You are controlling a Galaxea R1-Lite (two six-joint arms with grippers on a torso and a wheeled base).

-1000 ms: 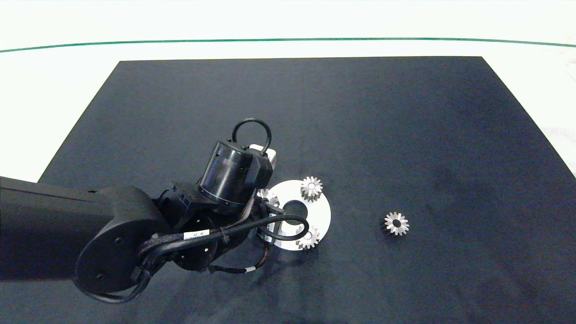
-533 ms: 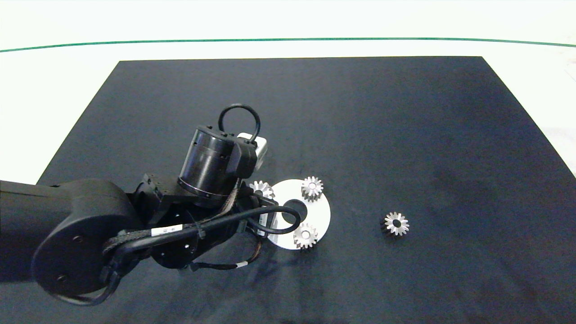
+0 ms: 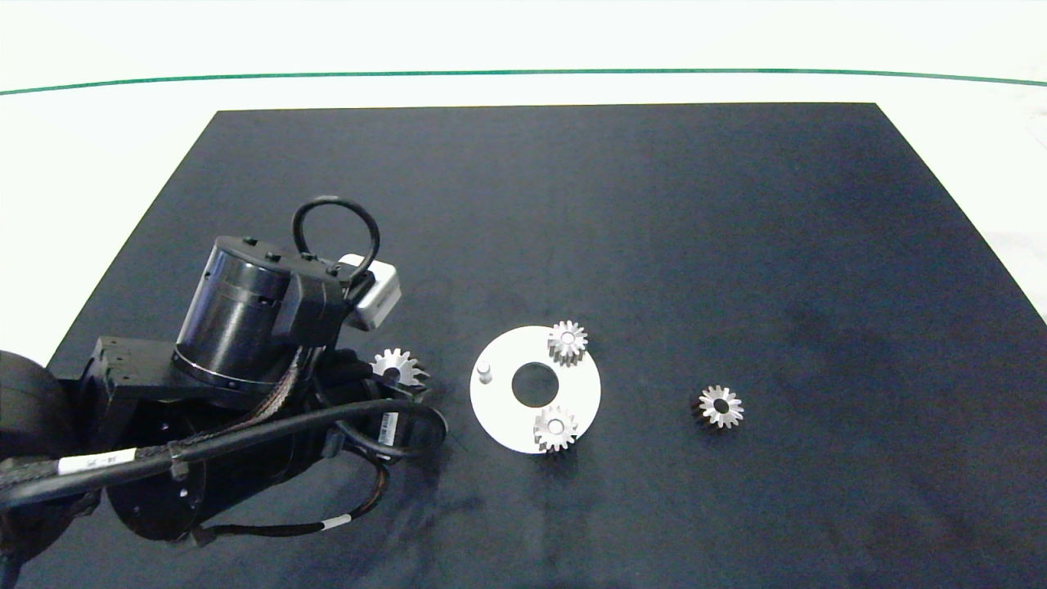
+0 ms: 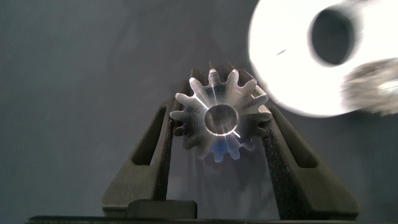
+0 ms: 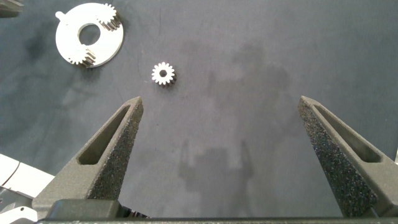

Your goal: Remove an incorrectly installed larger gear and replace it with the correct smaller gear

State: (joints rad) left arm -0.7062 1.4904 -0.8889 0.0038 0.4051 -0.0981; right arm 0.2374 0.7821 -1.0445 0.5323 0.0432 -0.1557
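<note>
Between our left hand's two fingers sits the larger gear, clenched at its toothed rim, at nine o'clock from the white disc and apart from it. A bare peg stands at the disc's nine o'clock edge; two gears occupy one and five o'clock. At three o'clock, loose on the dark mat covering the bench, lies the smaller gear. Our right hand hangs above, fingers spread wide.

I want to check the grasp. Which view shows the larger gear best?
The left wrist view: the larger gear fills the frame between the left end effector's fingers. The head view shows it partly hidden; the right wrist view shows only a bit of it, at the top left corner.
</note>
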